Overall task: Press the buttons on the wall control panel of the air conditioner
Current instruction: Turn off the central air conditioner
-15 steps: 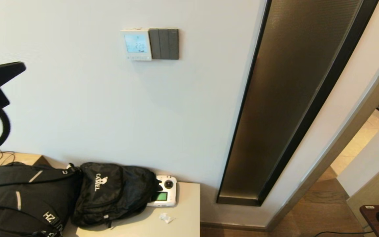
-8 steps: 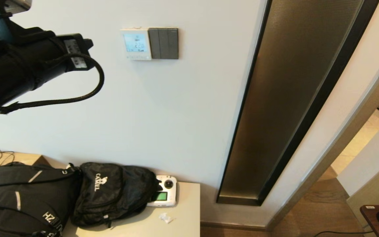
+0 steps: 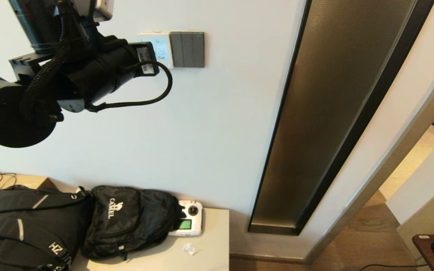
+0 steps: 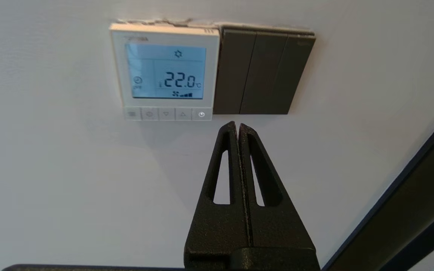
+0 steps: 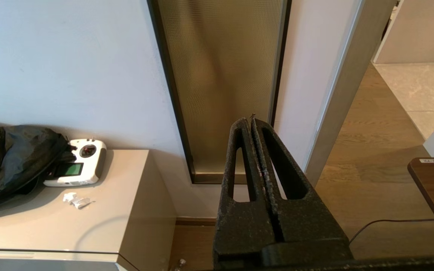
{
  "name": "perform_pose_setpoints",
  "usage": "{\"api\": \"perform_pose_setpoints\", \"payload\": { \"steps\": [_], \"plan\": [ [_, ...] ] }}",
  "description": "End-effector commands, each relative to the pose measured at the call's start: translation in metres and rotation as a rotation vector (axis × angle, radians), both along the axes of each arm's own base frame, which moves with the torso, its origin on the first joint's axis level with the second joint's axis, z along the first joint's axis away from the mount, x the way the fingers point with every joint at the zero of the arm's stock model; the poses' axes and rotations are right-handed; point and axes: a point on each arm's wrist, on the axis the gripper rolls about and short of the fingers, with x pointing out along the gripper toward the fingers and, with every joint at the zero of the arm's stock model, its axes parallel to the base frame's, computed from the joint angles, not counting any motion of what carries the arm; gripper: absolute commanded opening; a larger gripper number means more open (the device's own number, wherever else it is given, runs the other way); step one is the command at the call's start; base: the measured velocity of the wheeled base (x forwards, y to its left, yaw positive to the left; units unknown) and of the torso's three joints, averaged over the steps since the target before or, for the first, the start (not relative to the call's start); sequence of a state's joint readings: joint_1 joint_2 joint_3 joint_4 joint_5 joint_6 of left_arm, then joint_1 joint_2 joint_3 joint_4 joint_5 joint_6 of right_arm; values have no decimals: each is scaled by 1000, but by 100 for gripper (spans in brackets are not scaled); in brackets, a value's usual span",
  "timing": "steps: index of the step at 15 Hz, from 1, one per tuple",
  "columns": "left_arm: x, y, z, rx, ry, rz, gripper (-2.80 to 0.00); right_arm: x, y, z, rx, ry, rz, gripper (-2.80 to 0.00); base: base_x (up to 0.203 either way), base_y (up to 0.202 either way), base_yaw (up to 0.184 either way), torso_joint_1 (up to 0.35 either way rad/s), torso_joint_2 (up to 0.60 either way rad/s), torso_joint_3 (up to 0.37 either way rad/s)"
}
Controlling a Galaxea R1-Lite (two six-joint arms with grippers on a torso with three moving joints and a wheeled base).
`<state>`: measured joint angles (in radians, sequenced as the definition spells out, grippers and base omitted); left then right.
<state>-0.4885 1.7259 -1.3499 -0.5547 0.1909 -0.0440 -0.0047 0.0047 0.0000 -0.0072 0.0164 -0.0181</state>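
The air conditioner's wall control panel (image 4: 164,67) is a square white thermostat on the wall, its pale blue screen reading 22.0. In the head view (image 3: 163,48) my left arm hides its left side. The buttons (image 4: 168,113) form a pale row along its bottom edge. My left gripper (image 4: 236,126) is shut and empty. Its tips are just below the panel's lower right corner, close to the power button (image 4: 201,114) and short of the wall. My right gripper (image 5: 249,119) is shut and empty, held higher than the cabinet top, out of the head view.
A dark grey three-rocker switch plate (image 4: 264,71) adjoins the panel on the right. A tall bronze glass strip (image 3: 333,113) and a doorway lie further right. Below, a cabinet (image 3: 209,256) carries black backpacks (image 3: 126,222) and a white handheld remote (image 3: 187,224).
My left arm has come in from the left edge and swung right toward the panel. It now covers the panel's left side in the head view.
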Motion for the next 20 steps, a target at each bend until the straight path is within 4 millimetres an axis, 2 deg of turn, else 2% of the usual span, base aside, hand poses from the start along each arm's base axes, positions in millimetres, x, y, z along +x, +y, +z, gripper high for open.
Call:
{"api": "perform_pose_setpoints", "payload": {
  "steps": [1, 9, 14, 20],
  "plan": [
    [15, -9, -12, 13, 23, -10, -280, 0, 0, 0, 0, 2, 1, -280, 0, 0, 0, 0, 0, 0],
    [44, -29, -35, 10, 13, -48, -280, 0, 0, 0, 0, 1, 1, -280, 0, 0, 0, 0, 0, 0],
    [54, -34, -39, -1, 2, -44, -280, 0, 0, 0, 0, 1, 1, -280, 0, 0, 0, 0, 0, 0],
    [77, -33, -41, -36, -12, -1, -280, 0, 0, 0, 0, 2, 1, -280, 0, 0, 0, 0, 0, 0]
  ]
}}
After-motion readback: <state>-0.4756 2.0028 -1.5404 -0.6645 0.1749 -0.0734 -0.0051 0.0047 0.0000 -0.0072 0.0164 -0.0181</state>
